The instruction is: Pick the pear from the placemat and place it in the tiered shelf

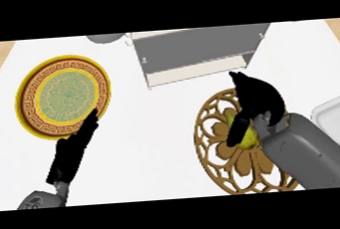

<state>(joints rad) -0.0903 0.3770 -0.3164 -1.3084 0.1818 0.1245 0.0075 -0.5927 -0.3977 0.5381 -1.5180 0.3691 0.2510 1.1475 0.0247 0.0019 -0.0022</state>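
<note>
We find the pear [247, 137] within the outline of the placemat [220, 153], a round brown openwork mat at the lower right of the white counter [160, 137]. Only a small yellow-green patch of the fruit shows, near the middle of the mat, directly beneath the right robot hand [259, 103]. That robot hand comes in from the lower right on its grey forearm [308, 151] and sits over the pear, with its thumb curled down along the fruit's left side and its fingers arched above and to the right; we record it as still open, not yet closed round the pear. We cannot tell whether the pear rests on the mat or is lifted clear of it, as the robot hand hides its underside. The tiered shelf [198, 52], a pale grey and white unit, stands at the far edge of the counter, just beyond the mat and above the right robot hand, apart from both. The left robot hand [76, 148] shows at the lower left, fingers straight and held together, their tips lying over the near rim of a round plate [64, 94] with a yellow rim, brown key-pattern band and green centre. A white tray [339, 117] enters at the right edge, beside the right forearm. A grey rounded object [107, 38] is partly visible at the top edge, left of the shelf.
</note>
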